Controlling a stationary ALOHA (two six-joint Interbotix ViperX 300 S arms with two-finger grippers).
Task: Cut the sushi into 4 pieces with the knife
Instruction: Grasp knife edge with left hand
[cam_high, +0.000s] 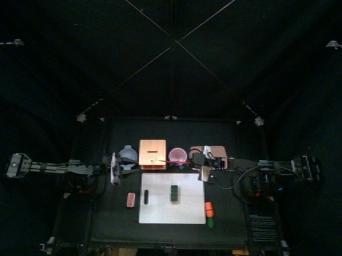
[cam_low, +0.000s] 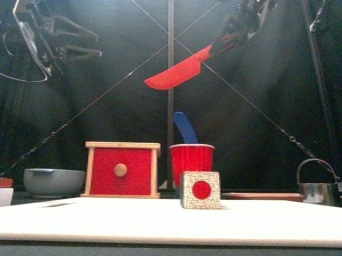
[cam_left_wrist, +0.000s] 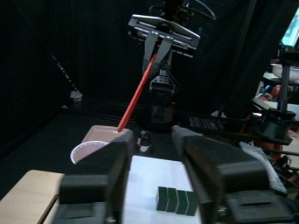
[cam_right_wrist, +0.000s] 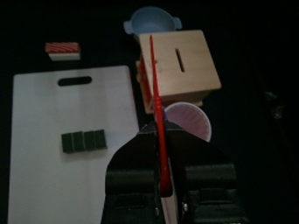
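My right gripper (cam_right_wrist: 162, 142) is shut on the red knife (cam_right_wrist: 156, 92) and holds it in the air, blade slanting down over the red cup (cam_low: 191, 160). In the front view the red knife (cam_low: 179, 68) hangs high under the right gripper (cam_low: 235, 38). The dark green sushi roll (cam_right_wrist: 84, 140) lies whole on the white cutting board (cam_right_wrist: 47, 105); from the front its pale end with a red centre (cam_low: 202, 189) shows. My left gripper (cam_left_wrist: 147, 175) is open and empty to the left of the board, with the roll (cam_left_wrist: 177, 199) just ahead of it. A blue knife (cam_low: 185, 125) stands in the cup.
The wooden box (cam_low: 123, 170) with its red drawer front stands behind the board, with the blue-grey bowl (cam_low: 54, 181) to its left. A metal pot (cam_low: 317, 187) sits at the far right. A small red-and-white toy (cam_high: 130, 200) lies left of the board and an orange-green toy (cam_high: 209, 210) lies right of it.
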